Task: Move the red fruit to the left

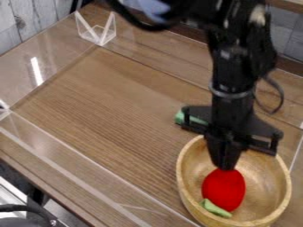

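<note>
- The fruit [224, 188] lies in the bowl [183, 177], directly under the pincer [225, 160] and on the near side of it; its pale green leafy end points toward the near rim.
- The pincer points straight down with its fingers drawn together into a narrow tip. The tip meets the top of the fruit or sits just above it.
- I cannot tell whether the fingers nip any part of the fruit; the fruit rests on the bowl floor, not lifted.
- Step in hand, as I judge it: the grasp, at its closing end, with the carry to the left not yet begun.
- The next move calls for a sure hold first. If the tip has closed above the fruit, it needs opening and a lower bite around the body.
- With a hold, the lift must clear the bowl's rim before going left over the bare table [106, 97].
- The green block [187, 115] lies beyond the pincer and a little left, just outside the bowl; the path should pass clear of it.
</note>
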{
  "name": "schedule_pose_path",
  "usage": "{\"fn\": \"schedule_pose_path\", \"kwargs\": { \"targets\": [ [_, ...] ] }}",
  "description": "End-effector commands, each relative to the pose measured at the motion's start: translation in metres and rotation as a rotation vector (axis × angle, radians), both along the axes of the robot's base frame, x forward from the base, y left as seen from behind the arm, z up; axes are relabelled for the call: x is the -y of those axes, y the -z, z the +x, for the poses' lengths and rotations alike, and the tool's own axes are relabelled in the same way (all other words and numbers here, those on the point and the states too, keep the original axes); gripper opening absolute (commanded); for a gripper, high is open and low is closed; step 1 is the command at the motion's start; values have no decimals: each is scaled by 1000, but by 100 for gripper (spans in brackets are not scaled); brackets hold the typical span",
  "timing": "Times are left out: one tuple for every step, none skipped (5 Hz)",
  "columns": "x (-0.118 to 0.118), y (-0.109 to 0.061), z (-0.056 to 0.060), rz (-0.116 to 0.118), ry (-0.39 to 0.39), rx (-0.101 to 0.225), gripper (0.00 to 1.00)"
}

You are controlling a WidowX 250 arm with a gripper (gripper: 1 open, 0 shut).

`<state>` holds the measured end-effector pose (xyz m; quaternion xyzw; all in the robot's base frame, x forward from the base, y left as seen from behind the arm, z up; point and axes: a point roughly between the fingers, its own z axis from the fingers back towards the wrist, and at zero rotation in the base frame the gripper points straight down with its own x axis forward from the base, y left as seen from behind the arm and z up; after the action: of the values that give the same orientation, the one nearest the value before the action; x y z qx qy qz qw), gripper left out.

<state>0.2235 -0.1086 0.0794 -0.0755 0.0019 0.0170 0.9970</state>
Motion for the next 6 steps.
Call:
{"fn": "schedule_pose_path", "kwargs": {
  "targets": [
    [-11,-49,20,-43,-56,106,0],
    [-20,-70,25,-67,-98,135,0],
    [-8,-53,22,-52,-91,124,100],
    [0,-36,19,-36,-82,110,100],
    [14,-11,13,-18,-82,96,100],
    [24,-1,12,-14,-103,93,100]
  ]
}}
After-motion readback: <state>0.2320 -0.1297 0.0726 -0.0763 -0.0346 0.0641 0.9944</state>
